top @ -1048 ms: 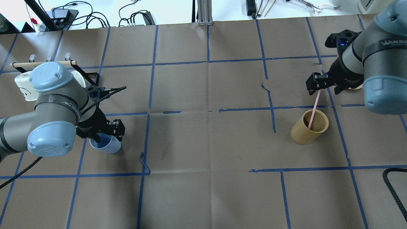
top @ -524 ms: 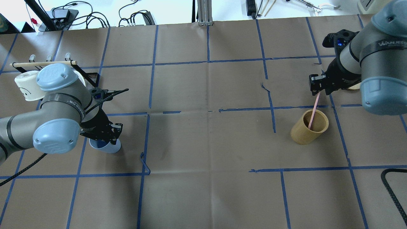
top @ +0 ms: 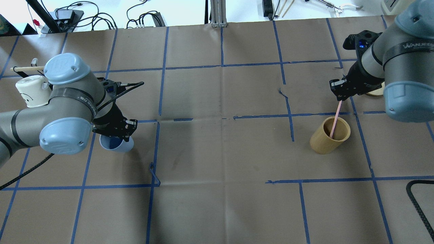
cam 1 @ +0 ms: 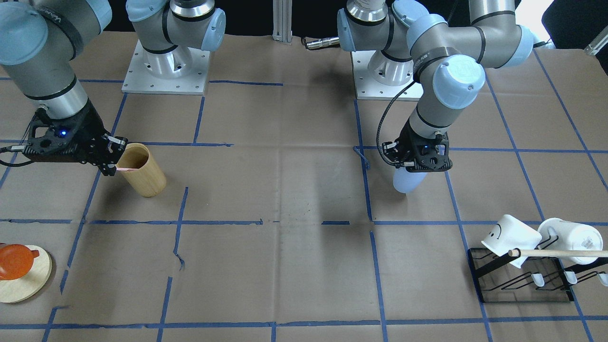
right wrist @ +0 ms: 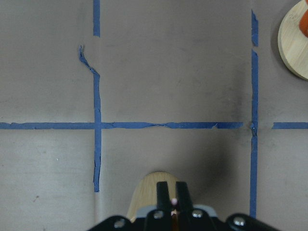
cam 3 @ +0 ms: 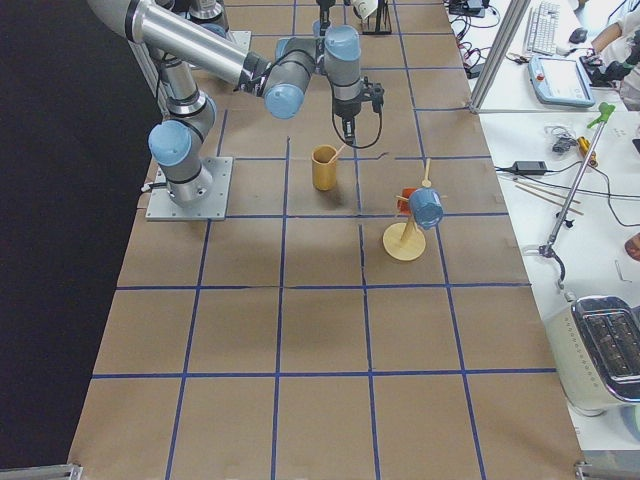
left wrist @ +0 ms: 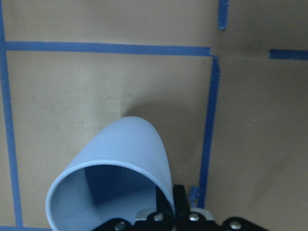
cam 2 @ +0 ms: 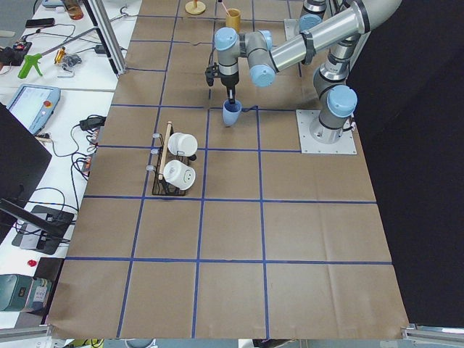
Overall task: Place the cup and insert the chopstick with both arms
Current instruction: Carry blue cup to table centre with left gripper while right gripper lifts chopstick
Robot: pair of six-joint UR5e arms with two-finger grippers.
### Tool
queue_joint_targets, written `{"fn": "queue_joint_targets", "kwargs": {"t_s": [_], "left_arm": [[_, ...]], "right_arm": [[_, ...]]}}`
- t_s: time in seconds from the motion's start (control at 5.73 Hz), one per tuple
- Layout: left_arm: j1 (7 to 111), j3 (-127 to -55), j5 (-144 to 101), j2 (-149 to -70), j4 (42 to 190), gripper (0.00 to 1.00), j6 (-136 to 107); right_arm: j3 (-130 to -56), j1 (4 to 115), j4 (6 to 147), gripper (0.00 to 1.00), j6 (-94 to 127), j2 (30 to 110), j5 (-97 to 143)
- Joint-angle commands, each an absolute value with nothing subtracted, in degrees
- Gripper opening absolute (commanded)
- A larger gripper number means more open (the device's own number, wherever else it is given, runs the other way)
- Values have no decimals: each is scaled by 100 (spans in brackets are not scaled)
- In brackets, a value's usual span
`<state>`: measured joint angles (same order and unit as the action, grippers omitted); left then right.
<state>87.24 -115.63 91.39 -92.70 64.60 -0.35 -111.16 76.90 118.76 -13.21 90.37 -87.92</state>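
My left gripper (top: pixel 117 130) is shut on the rim of the light-blue cup (top: pixel 115 145) and holds it tilted, low over the table on the left side. The cup also shows in the front view (cam 1: pixel 407 181) below the left gripper (cam 1: pixel 420 160), and in the left wrist view (left wrist: pixel 122 161). My right gripper (top: pixel 339 93) is closing on the top end of a pale-pink chopstick (top: pixel 335 120). The chopstick's lower end stands inside the tan wooden cup (top: pixel 327 137). The right gripper (cam 1: pixel 111 160) is beside that wooden cup (cam 1: pixel 145 175) in the front view.
A black rack (cam 1: pixel 522 280) with white mugs (cam 1: pixel 510 235) and a long wood dowel stands at the far left of the table. A round wooden base (cam 1: pixel 26 280) with an orange piece lies at the far right. A black cable (top: pixel 420 200) lies at the near right edge.
My left arm has carried the cup a little away from me and to the right. My right gripper is closing on the chopstick's top end and has shifted slightly.
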Motion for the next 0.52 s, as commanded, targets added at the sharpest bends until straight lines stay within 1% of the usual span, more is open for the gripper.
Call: {"fn": "queue_joint_targets", "kwargs": {"t_s": [0.0,0.17,0.35], "left_arm": [[10030,-10789,9141,-9699,6390,1,-1835],[10698,-10079,9141,-10269,6381,1,-2951],[11271,-9489,9141,-10875,6372,1,-4189]], "right_arm": [[-10699,7690,11691,9,-1318,9061,-8807],[-10131,7717,11028,9,-1318,9044,-8815],[-9316,7725,10125,8,-1310,8966,-8824]]}}
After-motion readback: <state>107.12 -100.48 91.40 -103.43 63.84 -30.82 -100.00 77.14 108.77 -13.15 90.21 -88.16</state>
